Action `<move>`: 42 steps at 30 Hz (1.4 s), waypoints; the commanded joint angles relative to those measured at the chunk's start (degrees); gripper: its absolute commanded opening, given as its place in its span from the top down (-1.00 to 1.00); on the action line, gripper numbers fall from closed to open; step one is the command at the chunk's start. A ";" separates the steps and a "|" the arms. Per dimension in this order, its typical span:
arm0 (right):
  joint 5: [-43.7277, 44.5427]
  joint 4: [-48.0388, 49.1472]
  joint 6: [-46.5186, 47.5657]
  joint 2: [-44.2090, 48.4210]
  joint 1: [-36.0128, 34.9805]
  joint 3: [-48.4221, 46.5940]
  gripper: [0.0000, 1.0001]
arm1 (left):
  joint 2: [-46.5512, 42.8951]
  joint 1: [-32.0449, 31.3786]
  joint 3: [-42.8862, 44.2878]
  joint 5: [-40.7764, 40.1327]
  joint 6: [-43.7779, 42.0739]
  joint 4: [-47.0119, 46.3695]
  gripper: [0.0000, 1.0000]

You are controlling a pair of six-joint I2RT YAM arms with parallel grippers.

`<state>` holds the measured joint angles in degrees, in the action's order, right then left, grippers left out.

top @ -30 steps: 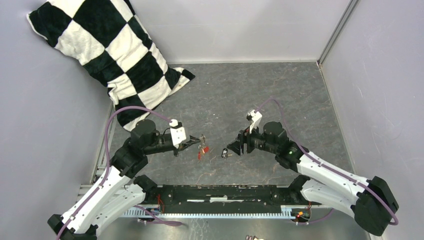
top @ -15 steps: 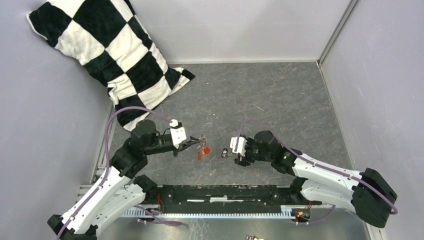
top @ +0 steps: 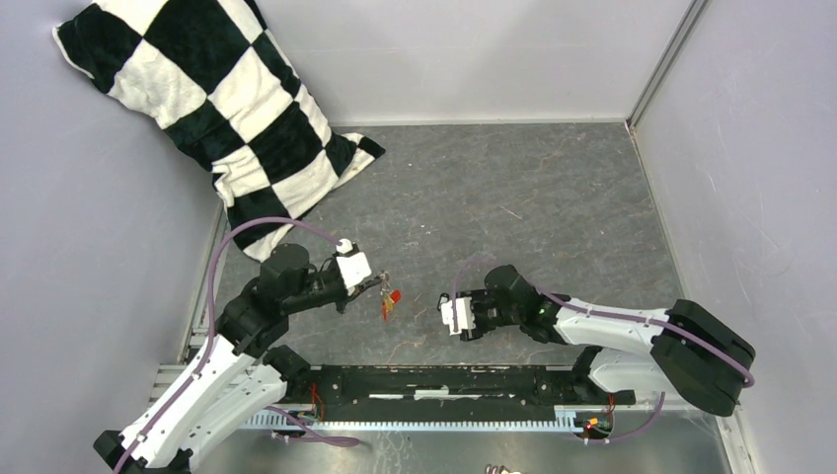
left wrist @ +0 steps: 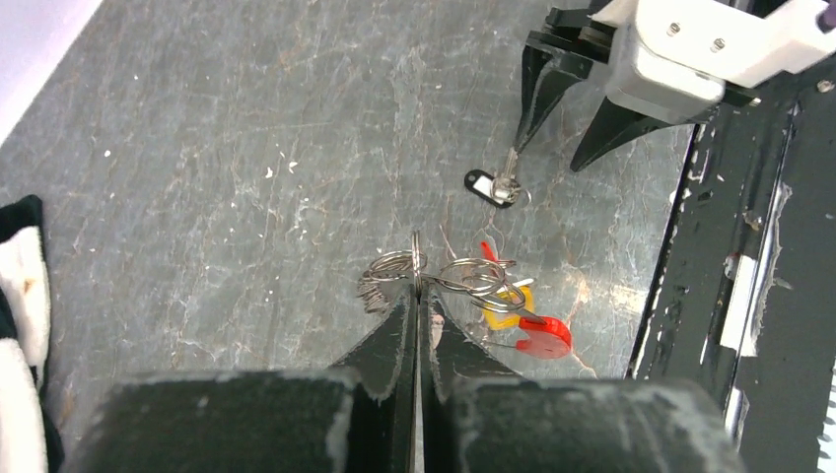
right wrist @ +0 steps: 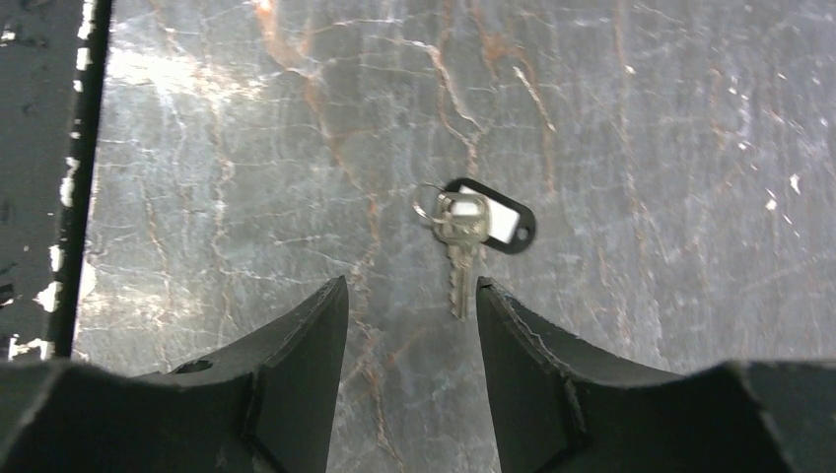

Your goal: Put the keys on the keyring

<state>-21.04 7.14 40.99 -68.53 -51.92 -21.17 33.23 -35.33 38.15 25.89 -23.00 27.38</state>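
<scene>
My left gripper (left wrist: 416,294) is shut on the keyring (left wrist: 394,268), a bunch of thin silvery wire loops held well above the table. A red-headed key (left wrist: 542,335) and a yellow-headed key (left wrist: 505,307) hang from the loops; in the top view the red key (top: 393,295) dangles just past the left gripper (top: 379,280). A silvery key (right wrist: 481,221) with a black tag lies flat on the table. My right gripper (right wrist: 412,286) is open and low over the table, the blade tip just inside its right finger (right wrist: 513,335).
A black-and-white checkered pillow (top: 227,109) leans in the back left corner. A black rail (top: 444,380) runs along the near edge, close behind both grippers. Grey walls close in the table on the left, back and right.
The right arm swung down toward the near edge and leftward, turning its gripper onto the black-tagged key, and its jaws narrowed a little. The left gripper drew slightly back with the keyring.
</scene>
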 commanded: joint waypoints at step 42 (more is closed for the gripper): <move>5.07 -1.30 12.66 -9.93 -5.22 -6.03 0.17 | -2.35 0.44 1.68 3.10 2.17 -0.44 0.96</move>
<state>-15.42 12.88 50.74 -79.46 -57.32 -25.08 30.74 -35.11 37.87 27.07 -23.16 29.89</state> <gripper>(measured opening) 0.409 0.033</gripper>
